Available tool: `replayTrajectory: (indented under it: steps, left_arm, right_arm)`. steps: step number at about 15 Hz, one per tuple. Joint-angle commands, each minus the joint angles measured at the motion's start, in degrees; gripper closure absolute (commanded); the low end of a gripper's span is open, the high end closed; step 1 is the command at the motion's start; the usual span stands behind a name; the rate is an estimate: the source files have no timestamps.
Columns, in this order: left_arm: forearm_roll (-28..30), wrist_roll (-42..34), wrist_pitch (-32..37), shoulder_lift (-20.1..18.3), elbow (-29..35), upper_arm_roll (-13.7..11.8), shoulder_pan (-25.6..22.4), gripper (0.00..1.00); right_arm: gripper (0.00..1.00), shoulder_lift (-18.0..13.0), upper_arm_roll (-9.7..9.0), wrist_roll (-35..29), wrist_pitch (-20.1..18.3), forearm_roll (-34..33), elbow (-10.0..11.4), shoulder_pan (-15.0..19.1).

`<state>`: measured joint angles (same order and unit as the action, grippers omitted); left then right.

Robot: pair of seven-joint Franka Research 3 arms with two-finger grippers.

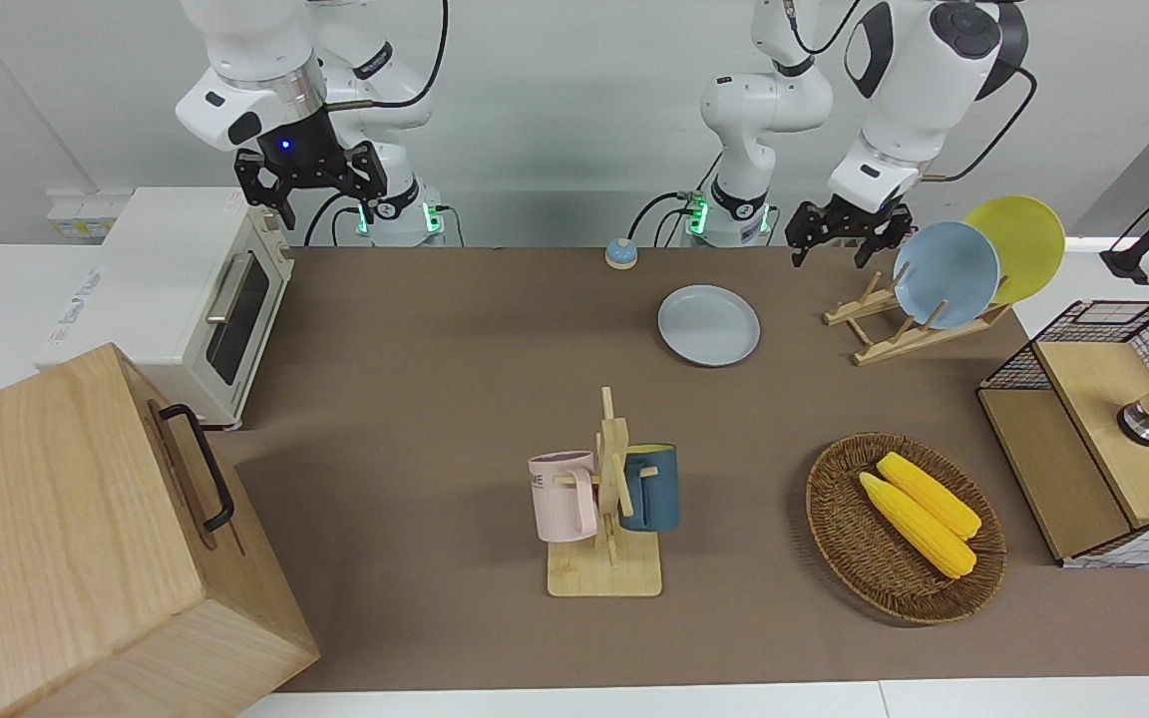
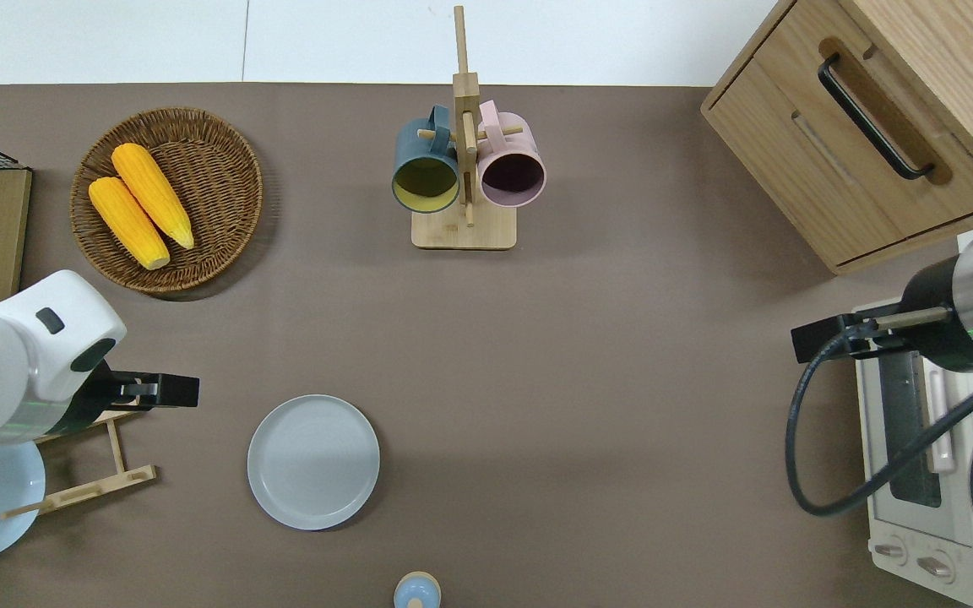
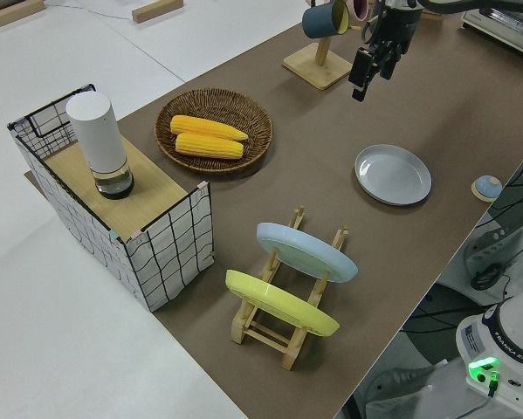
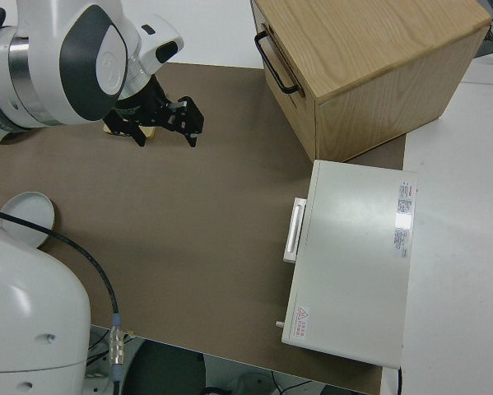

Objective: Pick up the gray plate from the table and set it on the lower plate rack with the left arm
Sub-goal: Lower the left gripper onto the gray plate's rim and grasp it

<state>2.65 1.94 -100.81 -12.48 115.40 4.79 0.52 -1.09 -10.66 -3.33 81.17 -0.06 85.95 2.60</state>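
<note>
The gray plate (image 1: 709, 325) (image 2: 313, 462) (image 3: 393, 174) lies flat on the brown mat of the table (image 1: 435, 399). The lower plate rack (image 1: 909, 339) (image 2: 119, 447) (image 3: 244, 325) stands beside it toward the left arm's end. A light-blue plate (image 1: 946, 274) and a yellow plate (image 1: 1018, 244) lean in its slots. My left gripper (image 1: 837, 242) (image 2: 157, 390) (image 3: 368, 70) hangs open and empty in the air over the rack's corner farthest from the robots, a short way from the gray plate. The right gripper (image 1: 315, 199) (image 4: 165, 132) is open and parked.
A wicker basket (image 1: 839, 538) with two corn cobs and a wooden mug stand (image 1: 609, 499) with two mugs sit farther out. A wire-sided box (image 1: 1093, 429) stands at the left arm's end. A toaster oven (image 1: 176, 289) and wooden cabinet (image 1: 86, 538) are at the right arm's end. A small blue bell (image 1: 620, 253) sits nearest the robots.
</note>
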Motion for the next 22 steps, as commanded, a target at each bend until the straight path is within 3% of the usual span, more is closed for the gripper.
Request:
replayTrajectory:
  steps: [1,16,22]
  left_arm:
    - [0.69,0.78,-6.48,-3.77,8.16,0.3,0.45,0.01]
    - [0.78,0.96,-28.98,-4.83,29.25,4.08,0.45,0.01]
    - [0.78,0.96,-35.49,-2.9,33.39,5.31,0.62,0.01]
  right_arm:
    - [0.013,-0.14,-0.32,-0.01,-0.75,0.59,-0.35,0.56]
    - [0.013,-0.14,-0.32,0.08,-0.75,0.59,-0.35,0.56]
    - [0.011,-0.14,-0.32,0.08,-0.75,0.59,-0.35,0.56]
